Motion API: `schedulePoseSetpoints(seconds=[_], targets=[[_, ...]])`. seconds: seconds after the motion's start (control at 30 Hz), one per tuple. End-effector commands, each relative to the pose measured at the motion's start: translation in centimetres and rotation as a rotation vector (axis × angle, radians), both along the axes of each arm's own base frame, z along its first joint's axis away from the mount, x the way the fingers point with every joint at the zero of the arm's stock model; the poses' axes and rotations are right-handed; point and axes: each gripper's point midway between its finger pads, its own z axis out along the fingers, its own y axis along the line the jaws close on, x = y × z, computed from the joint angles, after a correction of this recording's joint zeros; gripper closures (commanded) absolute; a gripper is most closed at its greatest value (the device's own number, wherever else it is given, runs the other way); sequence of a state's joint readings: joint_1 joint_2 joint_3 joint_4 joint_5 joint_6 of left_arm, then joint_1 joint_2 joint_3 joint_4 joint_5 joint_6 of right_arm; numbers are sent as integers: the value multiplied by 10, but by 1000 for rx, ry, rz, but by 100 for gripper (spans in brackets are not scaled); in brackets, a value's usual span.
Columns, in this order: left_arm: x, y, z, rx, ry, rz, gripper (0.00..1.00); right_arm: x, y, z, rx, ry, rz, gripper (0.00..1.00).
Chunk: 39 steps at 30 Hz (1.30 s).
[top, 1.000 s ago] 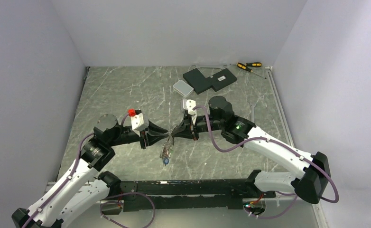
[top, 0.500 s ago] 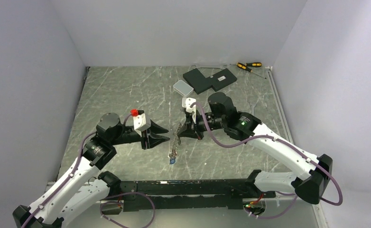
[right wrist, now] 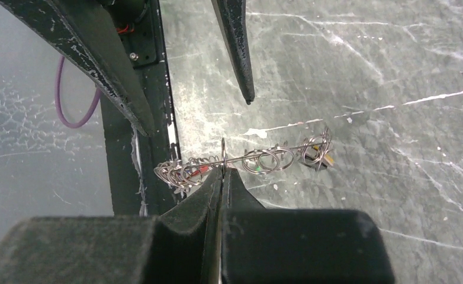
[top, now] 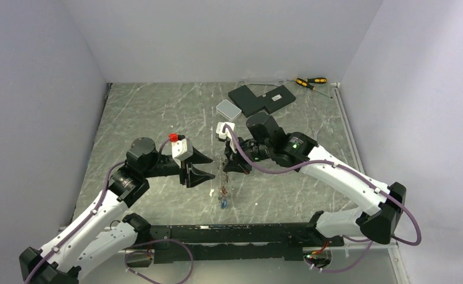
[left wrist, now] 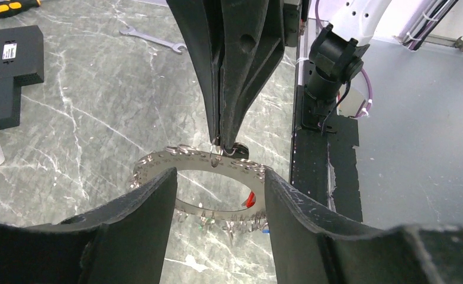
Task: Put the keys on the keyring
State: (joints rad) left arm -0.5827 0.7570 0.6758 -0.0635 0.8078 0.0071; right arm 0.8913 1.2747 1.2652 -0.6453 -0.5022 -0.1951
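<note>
**Keyring hangs pinched in the right gripper, left gripper open beside it**

The one keyring [left wrist: 185, 161] hangs clear of the table. Its upper rim is clamped between the fingertips of the right gripper [right wrist: 223, 171], whose jaws are pressed fully together on it. The ring is a flat silver band with many small wire loops [right wrist: 269, 160] threaded round its rim. From the right wrist it shows edge-on, as a thin line running crosswise just past the fingertips.

The keys [top: 224, 201] dangle from the ring's lower rim, directly under the right fingertips. Their coloured bits are one red, one green and one blue. The keys are too small and bunched to count.

The left gripper [left wrist: 218, 175] faces the right one tip to tip with its two fingers spread apart. It holds nothing. In its own view one finger stands to each side of the ring, and the right wrist view shows both tips short of the ring, not touching it.

Beneath both grippers lies the grey marbled table top [top: 158, 118]. Well beyond the right gripper, towards the far wall, are two flat black boxes [top: 261, 97], one small white case [top: 228, 107], two yellow-and-black screwdrivers [top: 309, 81] and one silver wrench [left wrist: 152, 40].
</note>
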Motion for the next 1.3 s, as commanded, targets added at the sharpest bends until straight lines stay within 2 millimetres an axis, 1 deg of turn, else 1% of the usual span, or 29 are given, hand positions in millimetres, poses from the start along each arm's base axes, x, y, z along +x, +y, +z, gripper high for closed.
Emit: schedulePoseSetpoints(seconds=[0.0, 0.2, 0.33, 0.57, 0.67, 0.8, 0.9, 0.97, 1.03, 1.17, 1.27], targets=[[-2, -5, 17, -36, -56, -33, 40, 2, 7, 26, 40, -65, 5, 100], [2, -6, 13, -25, -48, -25, 52, -2, 14, 21, 52, -62, 34, 100], [2, -5, 12, -26, -47, -21, 52, -2, 15, 21, 69, -82, 43, 100], [0, -6, 14, -25, -60, -42, 48, -4, 15, 21, 67, -89, 68, 100], [-2, -5, 16, -28, -67, -47, 49, -8, 17, 21, 71, -80, 93, 100], [-3, -6, 18, -34, -77, -51, 53, -10, 18, 26, 83, -78, 106, 100], [-2, -7, 17, -30, -64, -59, 60, -14, 19, 28, 94, -76, 125, 100], [-2, -8, 17, -34, -46, -55, 63, -16, 19, 29, 99, -78, 134, 100], [-1, -8, 19, -47, -62, -51, 63, -18, 19, 30, 103, -80, 141, 100], [2, -7, 16, -36, -53, -37, 64, -22, 21, 34, 110, -82, 160, 100], [1, -8, 17, -38, -52, -45, 66, -24, 22, 35, 109, -82, 165, 100]])
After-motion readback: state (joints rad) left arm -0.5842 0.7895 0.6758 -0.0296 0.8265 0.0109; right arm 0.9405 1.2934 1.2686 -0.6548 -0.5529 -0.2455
